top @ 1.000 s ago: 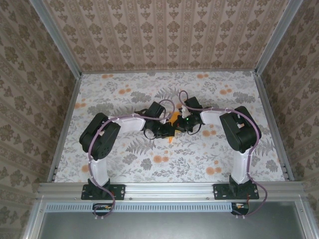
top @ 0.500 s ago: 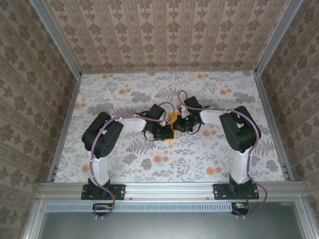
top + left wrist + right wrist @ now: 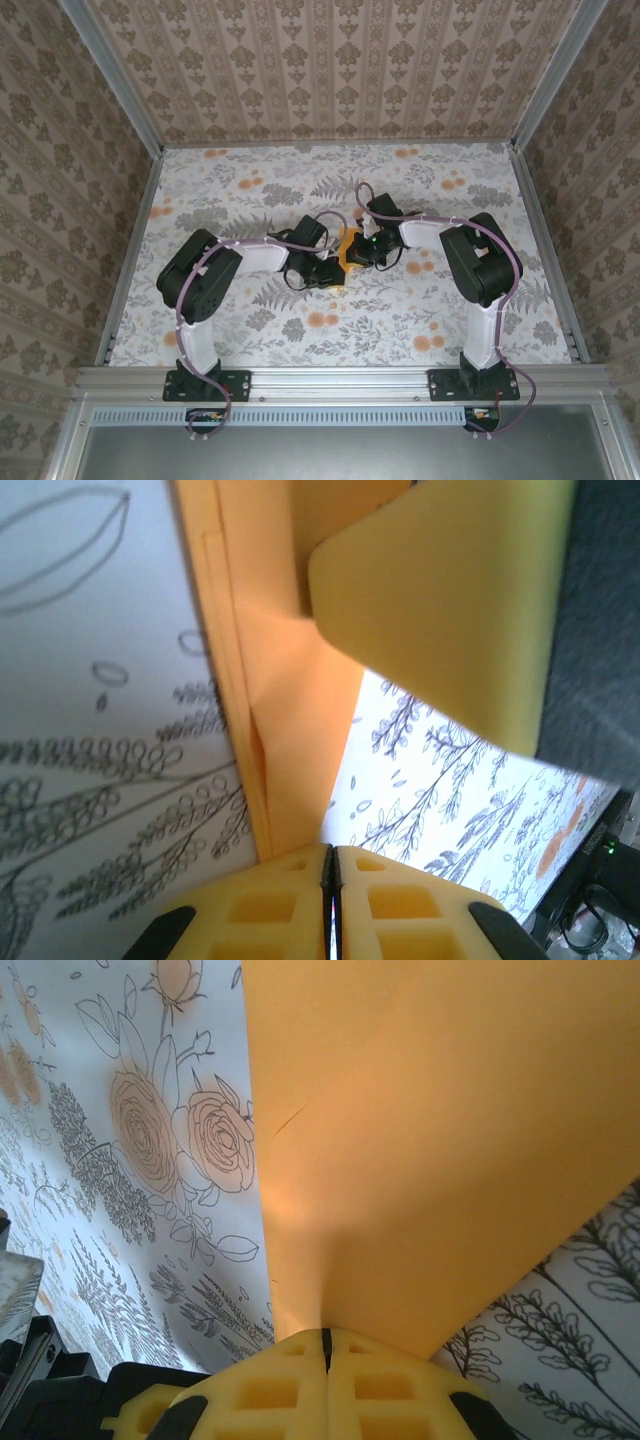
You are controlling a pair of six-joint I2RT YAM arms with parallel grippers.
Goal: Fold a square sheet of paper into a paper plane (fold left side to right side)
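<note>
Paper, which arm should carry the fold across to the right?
Probably left: the left gripper is slightly open at the paper's left side and could carry it over while the right gripper, shut on it, anchors.

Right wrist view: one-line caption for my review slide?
Right gripper shut on the orange paper, floral table beneath.

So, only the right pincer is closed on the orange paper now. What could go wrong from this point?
1. Tearing: the left pincer is slightly open and the right pincer is shut on the orange paper, close together. If the left one shuts too and the arms pull apart, the thin sheet may rip.
2. Crooked crease: in the left wrist view the paper buckles near the fingertips, so the fold may set off-line if it is pressed down like this.
</note>
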